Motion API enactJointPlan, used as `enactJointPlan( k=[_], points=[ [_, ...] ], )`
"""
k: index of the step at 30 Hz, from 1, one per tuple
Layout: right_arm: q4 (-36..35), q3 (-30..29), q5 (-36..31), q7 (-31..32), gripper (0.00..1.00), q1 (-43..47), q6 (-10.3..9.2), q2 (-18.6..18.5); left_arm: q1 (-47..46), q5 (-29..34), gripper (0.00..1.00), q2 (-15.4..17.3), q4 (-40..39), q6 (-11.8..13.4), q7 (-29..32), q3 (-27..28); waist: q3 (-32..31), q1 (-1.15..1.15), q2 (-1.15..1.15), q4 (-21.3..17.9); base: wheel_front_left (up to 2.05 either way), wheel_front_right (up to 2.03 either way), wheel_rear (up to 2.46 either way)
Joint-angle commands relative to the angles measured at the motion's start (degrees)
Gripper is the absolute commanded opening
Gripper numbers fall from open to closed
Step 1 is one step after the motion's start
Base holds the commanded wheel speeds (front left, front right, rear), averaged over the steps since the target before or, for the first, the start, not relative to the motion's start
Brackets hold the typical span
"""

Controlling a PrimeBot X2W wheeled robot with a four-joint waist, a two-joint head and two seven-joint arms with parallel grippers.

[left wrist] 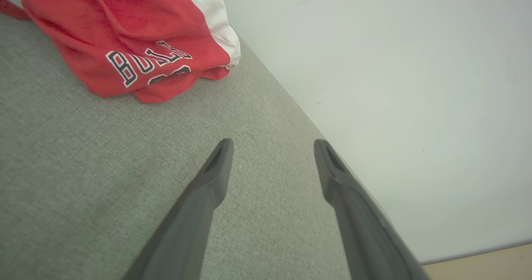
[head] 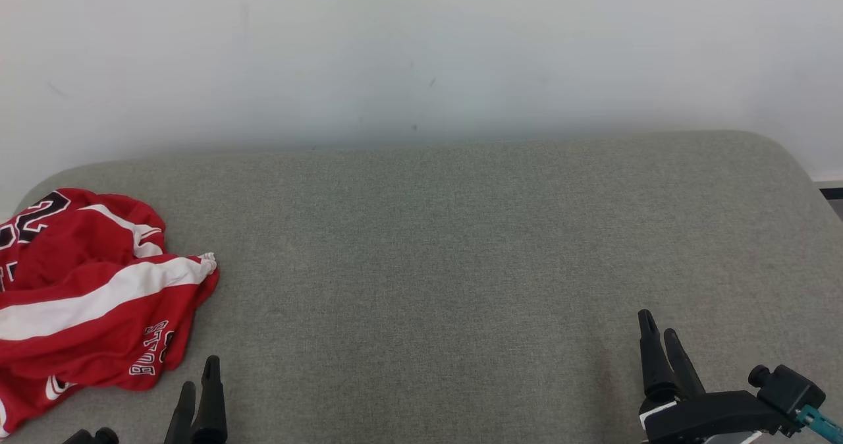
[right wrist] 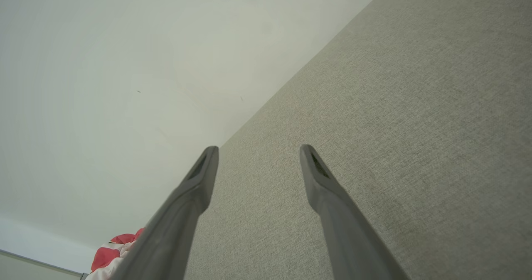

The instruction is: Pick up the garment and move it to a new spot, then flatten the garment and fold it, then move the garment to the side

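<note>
Finds the red Bulls jersey crumpled at the left end of the grey upholstered surface, near the left gripper, with it and the right gripper spread wide and empty, and judges it light, limp, slippery, best pinched at the raised fold by the white stripe.

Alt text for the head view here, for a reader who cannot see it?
A crumpled red and white jersey lies bunched at the left end of a grey fabric surface against a pale wall. The left gripper and right gripper sit at the lower corners, open and empty.
</note>
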Motion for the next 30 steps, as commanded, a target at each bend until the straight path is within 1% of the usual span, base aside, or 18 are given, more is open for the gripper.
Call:
enactJointPlan(
  k=[1, 10, 18, 19, 30],
  points=[
    [-0.58, 0.19, -1.49, -0.39, 1.00, -1.18, -0.05, -0.21, 0.01, 1.36, 1.00, 0.33, -0.88, 0.19, -0.52, -0.08, 0.00, -0.01, 0.00, 0.03, 0.00, 0.00, 0.00],
    [-0.11, 0.78, -8.36, -1.93, 1.00, -1.50, -0.06, -0.23, -0.02, 9.43, 1.00, 0.38, -1.28, 1.06, -2.05, -0.36, -0.04, -0.01, 0.00, 0.25, 0.00, 0.00, 0.00],
    [0.45, 1.13, -13.68, -3.23, 1.00, -1.74, -0.06, -0.24, 0.22, 16.01, 1.00, 0.45, -1.77, 1.36, -3.33, -0.68, -0.16, -0.01, 0.00, 0.32, 0.00, 0.00, 0.00],
    [0.45, 1.13, -13.68, -3.23, 1.00, -1.74, -0.06, -0.24, 0.22, 16.01, 1.00, 0.45, -1.77, 1.36, -3.33, -0.68, -0.16, -0.01, 0.00, 0.32, 0.00, 0.00, 0.00],
    [1.36, 2.32, -19.57, -4.85, 1.00, -1.79, -0.07, -0.26, 0.84, 23.71, 1.00, 0.49, -2.00, 1.64, -4.95, -0.91, -0.41, -0.01, 0.00, 0.23, 0.00, 0.00, 0.00]
  ],
)
